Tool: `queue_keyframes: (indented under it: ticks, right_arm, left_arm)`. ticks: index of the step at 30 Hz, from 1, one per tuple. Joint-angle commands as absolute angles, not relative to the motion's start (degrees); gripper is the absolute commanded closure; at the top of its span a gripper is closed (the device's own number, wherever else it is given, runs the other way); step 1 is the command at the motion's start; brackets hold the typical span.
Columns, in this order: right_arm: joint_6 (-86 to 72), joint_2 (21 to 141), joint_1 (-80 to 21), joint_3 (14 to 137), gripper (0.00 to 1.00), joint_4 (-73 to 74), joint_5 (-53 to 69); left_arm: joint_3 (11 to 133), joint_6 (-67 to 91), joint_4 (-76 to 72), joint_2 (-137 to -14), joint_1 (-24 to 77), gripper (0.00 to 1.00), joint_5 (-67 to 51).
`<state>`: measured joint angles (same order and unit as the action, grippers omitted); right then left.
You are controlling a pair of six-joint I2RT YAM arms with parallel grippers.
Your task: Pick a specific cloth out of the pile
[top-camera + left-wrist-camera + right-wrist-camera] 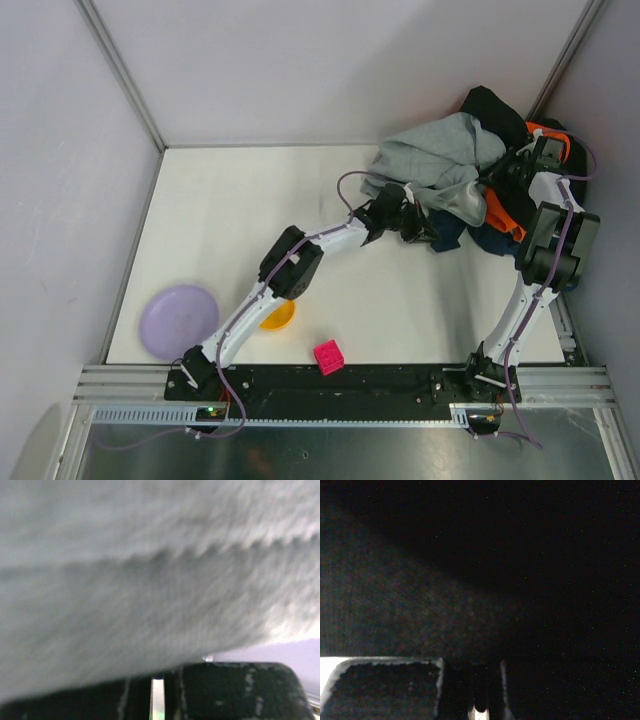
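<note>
The pile lies at the back right: a light grey garment on top, with black and orange pieces. The dark navy cloth shows at the pile's near edge, under the grey garment. My left gripper is at the pile's near-left edge, right beside the navy cloth. In the left wrist view its jaws stand close together, and grey fabric covers their tips. My right gripper is buried in the pile's right side. In the right wrist view only dark fabric shows.
A purple plate lies at the near left. An orange bowl sits under the left arm. A pink block lies at the near edge. Grey walls close in the back and both sides.
</note>
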<state>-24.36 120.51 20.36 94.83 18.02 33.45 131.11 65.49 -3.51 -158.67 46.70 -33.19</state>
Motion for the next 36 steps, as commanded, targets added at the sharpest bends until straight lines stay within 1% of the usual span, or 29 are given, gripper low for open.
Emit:
queue_keyframes:
  ticks: [1,6,11,18,21,25,30,36]
  right_arm:
    - [-25.29,122.7,20.94,91.23,0.98,29.57,28.01]
    - [-25.27,120.79,20.6,90.1,0.97,30.27,28.11]
    - [-24.5,119.28,20.64,89.69,0.98,31.88,27.23]
    - [-24.65,118.25,20.91,88.57,0.97,32.3,27.7]
    - [-24.63,118.29,21.08,88.71,0.97,32.39,27.95]
    - [-24.75,117.94,21.64,88.63,0.98,32.53,28.38]
    - [-25.38,116.67,22.04,88.69,0.97,32.52,29.99]
    - [-27.51,114.04,22.31,90.3,0.96,32.18,32.7]
  left_arm:
    - [122.48,55.77,-5.45,-143.73,46.32,0.99,-32.46]
    - [115.14,49.39,-4.4,-131.82,46.24,0.99,-29.81]
    - [113.08,46.21,-2.32,-122.66,46.3,0.99,-28.64]
    - [111.53,42.97,-0.43,-111.02,46.35,0.99,-23.92]
    - [113.75,40.93,1.67,-107.13,46.28,0.99,-22.83]
    - [121.55,38.4,7.92,-105.02,46.17,0.99,-22.38]
    - [129.17,37.14,12.16,-103.49,45.82,0.99,-22.96]
    - [132.06,35.02,15.38,-99.82,44.56,0.99,-21.97]
